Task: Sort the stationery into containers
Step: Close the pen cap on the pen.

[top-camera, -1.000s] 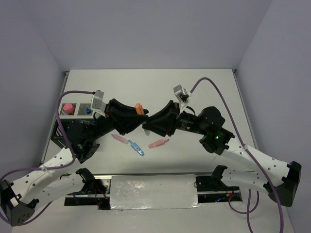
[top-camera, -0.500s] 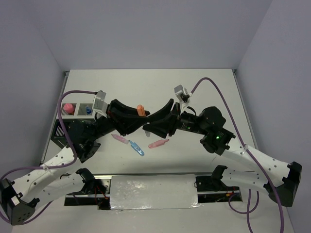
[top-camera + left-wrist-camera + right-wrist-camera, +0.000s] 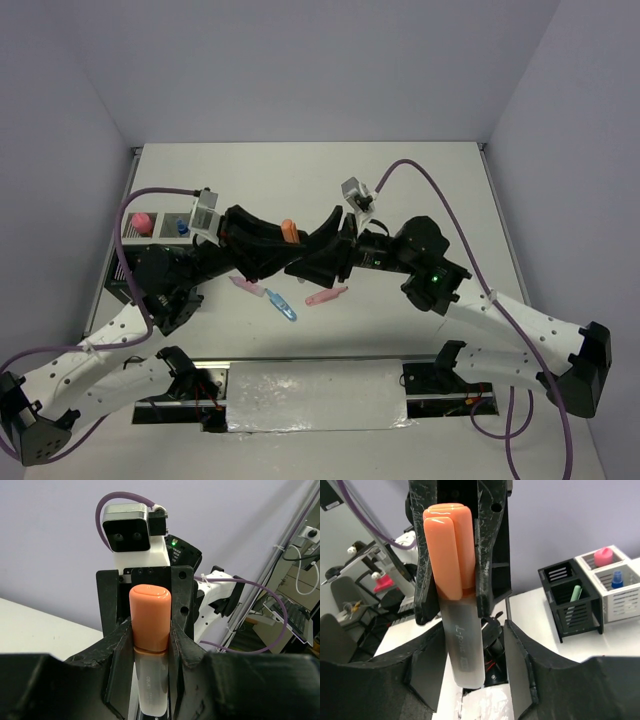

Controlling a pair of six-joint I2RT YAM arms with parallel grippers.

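Left gripper (image 3: pixel 151 632): is clamping orange-capped, clear-barrelled plastic highlighter pen (image 3: pixel 150 607) upright, centre frame.
Right gripper (image 3: pixel 475 630): is standing open, fingers flanking the pen's barrel, lower centre.

loose pens (image 3: pixel 326 296) lie on the table (image 3: pixel 420 190), right of the organizer (image 3: pixel 161 224).

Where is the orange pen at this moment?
In the top view the orange pen is held above the middle of the table, clamped in the left fingers; the right fingers stand open on either side of it.
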